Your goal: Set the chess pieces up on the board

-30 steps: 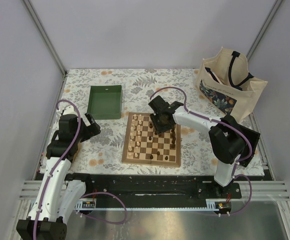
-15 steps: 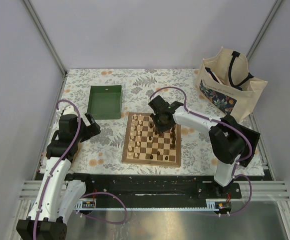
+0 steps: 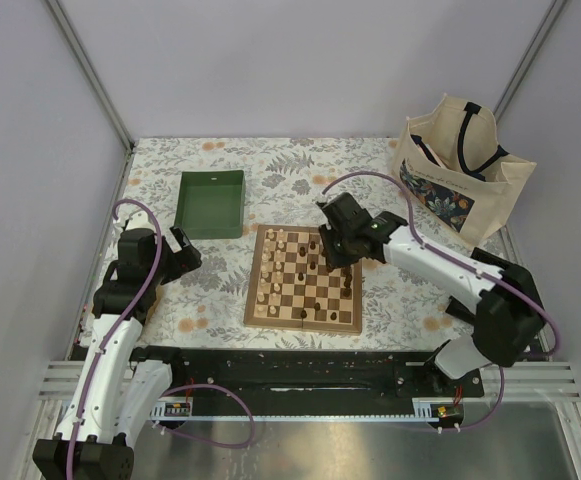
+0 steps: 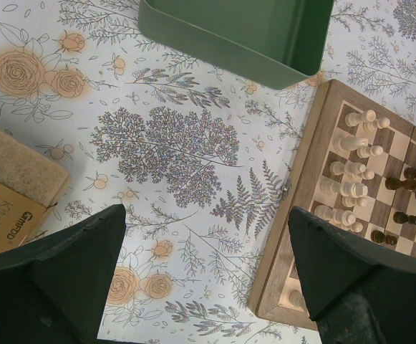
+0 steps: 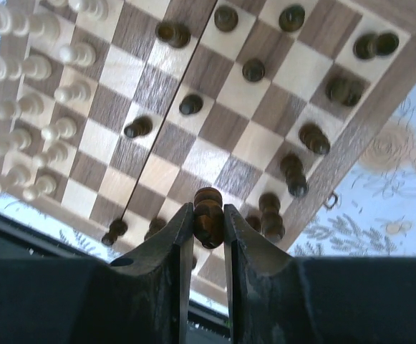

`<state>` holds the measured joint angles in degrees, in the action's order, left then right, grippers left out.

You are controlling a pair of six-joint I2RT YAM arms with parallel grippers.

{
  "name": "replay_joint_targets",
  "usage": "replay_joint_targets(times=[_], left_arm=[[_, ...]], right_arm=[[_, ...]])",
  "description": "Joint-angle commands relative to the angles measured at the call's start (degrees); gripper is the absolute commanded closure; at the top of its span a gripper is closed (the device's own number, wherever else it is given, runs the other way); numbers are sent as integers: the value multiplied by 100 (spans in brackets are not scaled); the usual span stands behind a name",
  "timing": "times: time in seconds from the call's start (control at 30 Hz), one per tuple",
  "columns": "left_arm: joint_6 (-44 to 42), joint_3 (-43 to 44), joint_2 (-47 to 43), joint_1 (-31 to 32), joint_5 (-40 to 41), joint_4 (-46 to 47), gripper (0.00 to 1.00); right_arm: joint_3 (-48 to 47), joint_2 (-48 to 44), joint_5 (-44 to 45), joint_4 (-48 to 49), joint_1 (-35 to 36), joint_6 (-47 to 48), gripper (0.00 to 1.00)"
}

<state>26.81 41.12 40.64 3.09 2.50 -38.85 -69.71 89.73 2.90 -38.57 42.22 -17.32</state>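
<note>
From above, we see the square checkered wooden board in the middle of the tabletop. The green rectangular tray beyond it looks empty, and what the cream cloth tote bag holds we cannot tell. Our left wrist view shows the left fingers spread on nothing, with pale cream chessmen lined along the board's edge. Our right wrist view shows the right fingers pinching a dark brown turned chessman near its top, over the board. We judge it light, rigid and smooth, best held at the neck.
</note>
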Motion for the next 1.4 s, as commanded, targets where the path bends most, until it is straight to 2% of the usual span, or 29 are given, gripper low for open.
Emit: replay_joint_targets(times=[0.0,0.23,0.4,0.63,1.37], left_arm=[[-35,106,23,-28,-136,290,1],[-35,89,-12,-28,-154,317,1],[-35,89,-21,-28,-162,308,1],[-26,89,-39,-37,-171,308,1],[-35,89,-4,-28,-153,299,1]], right_arm=[[475,-868,-263,-98,-38,-456,81],[1152,-1695,-272,-414,67,-790,80],[1451,-1889,-53,-520,208,-852,80],[1882,-1784,158,-196,331,-983,80],[2005,-1169,519,244,595,-1150,80]])
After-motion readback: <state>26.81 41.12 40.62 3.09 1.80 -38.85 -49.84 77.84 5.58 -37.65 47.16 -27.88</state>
